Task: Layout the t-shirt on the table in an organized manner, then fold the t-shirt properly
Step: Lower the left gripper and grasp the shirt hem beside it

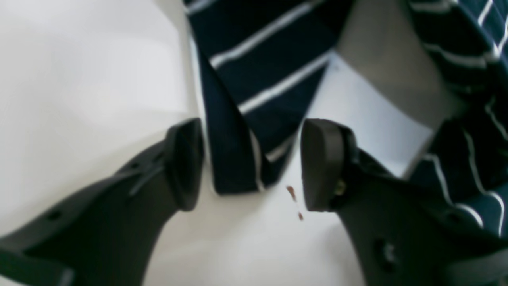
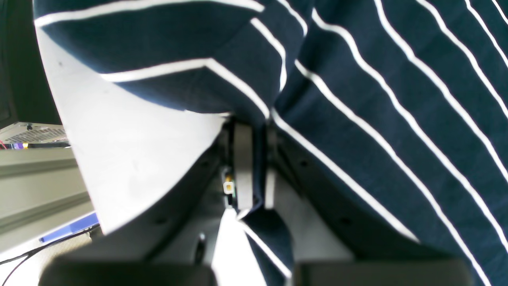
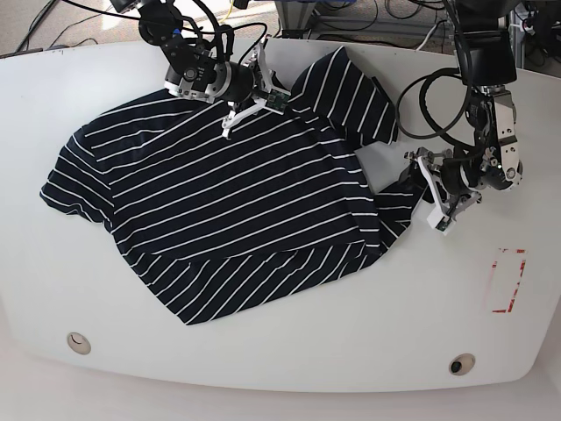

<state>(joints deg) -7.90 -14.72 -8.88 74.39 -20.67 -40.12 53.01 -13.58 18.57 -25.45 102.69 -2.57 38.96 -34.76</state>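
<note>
Spreading stage, by my reading: t-shirt [image 3: 228, 202] lies on the white desk [image 3: 289, 351], mostly flat but skewed, hem end bunched and folded over itself.

Right hand [image 2: 254, 159]: pads closed on a pinch of striped cloth at the far edge. Left hand [image 1: 250, 163]: pads apart, a narrow tongue of fabric lying between them, not yet clamped.

Advice: close the left hand fully on that corner before any pull; then draw both hands apart, low over the desk, to take out the overlap without dragging the whole garment.

Cloth: dark navy, thin white stripes, soft, creases easily. One sleeve spread flat.
</note>
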